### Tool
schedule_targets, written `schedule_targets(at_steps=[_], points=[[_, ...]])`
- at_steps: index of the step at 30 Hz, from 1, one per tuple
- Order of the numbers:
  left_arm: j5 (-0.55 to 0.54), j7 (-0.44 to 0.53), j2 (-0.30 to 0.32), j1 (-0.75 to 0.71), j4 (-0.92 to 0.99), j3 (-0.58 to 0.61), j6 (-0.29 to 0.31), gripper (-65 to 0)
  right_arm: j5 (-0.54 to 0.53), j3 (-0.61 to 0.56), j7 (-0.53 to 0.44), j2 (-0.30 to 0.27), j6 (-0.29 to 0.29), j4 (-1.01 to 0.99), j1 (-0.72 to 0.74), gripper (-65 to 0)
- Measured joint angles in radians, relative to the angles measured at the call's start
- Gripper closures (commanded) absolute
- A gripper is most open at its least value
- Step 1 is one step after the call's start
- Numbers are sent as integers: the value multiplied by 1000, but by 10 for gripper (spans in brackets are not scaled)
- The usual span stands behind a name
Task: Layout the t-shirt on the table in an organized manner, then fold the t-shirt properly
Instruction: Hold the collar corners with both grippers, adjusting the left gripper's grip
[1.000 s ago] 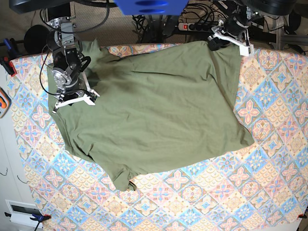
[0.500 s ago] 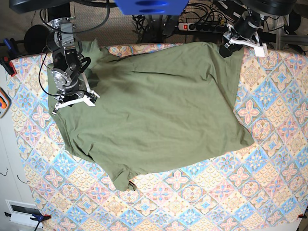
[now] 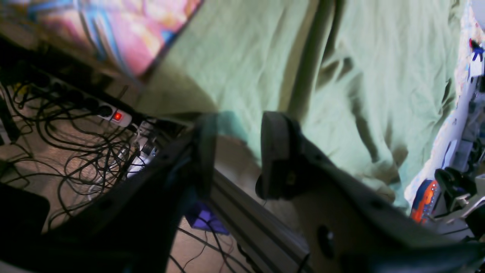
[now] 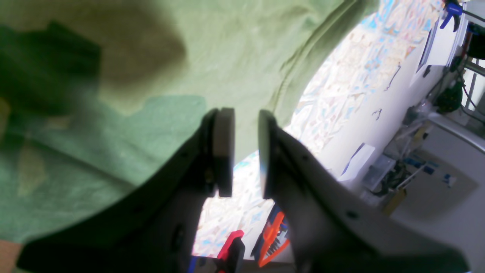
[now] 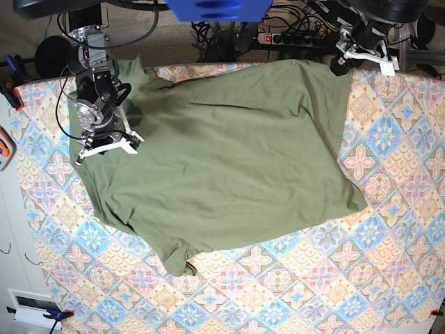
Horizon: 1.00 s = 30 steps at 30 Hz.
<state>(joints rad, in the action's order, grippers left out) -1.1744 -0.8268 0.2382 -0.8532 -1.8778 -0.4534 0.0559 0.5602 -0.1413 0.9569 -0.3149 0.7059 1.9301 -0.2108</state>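
The olive-green t-shirt lies spread over the far half of the table, with one sleeve bunched at its front left. My left gripper hovers at the table's far edge, just past the shirt's far right corner. In the left wrist view its jaws are open and empty, with the t-shirt behind them. My right gripper rests over the shirt's left side. Seen from the right wrist, the right gripper stands open by a narrow gap, nothing between the fingers, above the t-shirt hem.
A power strip with a lit red switch and tangled cables lie on the floor behind the table. An orange tool sits at the table's left edge, near a red clamp. Patterned cloth shows in front of the shirt.
My left gripper has drawn away from the shirt's far right corner to the right, past the table edge. The corner now lies flat. The right arm has stayed put.
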Motion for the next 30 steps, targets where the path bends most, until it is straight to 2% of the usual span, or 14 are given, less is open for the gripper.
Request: schedule_targets(at_steps=[5,15,22,25,28,30], points=[[6,0,-3,25,2,-9,0,-194,0,0,0,0,0,0,0,-105],[3,3,-24,65,134,-8,0,-194,0,0,0,0,0,0,-5,-105],[3,0,-24,84,131,-8,0,-190,0,0,1,0,0,0,-8,-105],[-39,1,-22,88,127,-8,0,-183,0,0,0,0,0,0,-8,-105],[-64,0,-23,88,127,-8,5,-119,0,0,0,0,0,0,-8,-105],[-66,0,-22,88,118,-8,8,-34,0,0,1,-1,0,0,-8,-105]])
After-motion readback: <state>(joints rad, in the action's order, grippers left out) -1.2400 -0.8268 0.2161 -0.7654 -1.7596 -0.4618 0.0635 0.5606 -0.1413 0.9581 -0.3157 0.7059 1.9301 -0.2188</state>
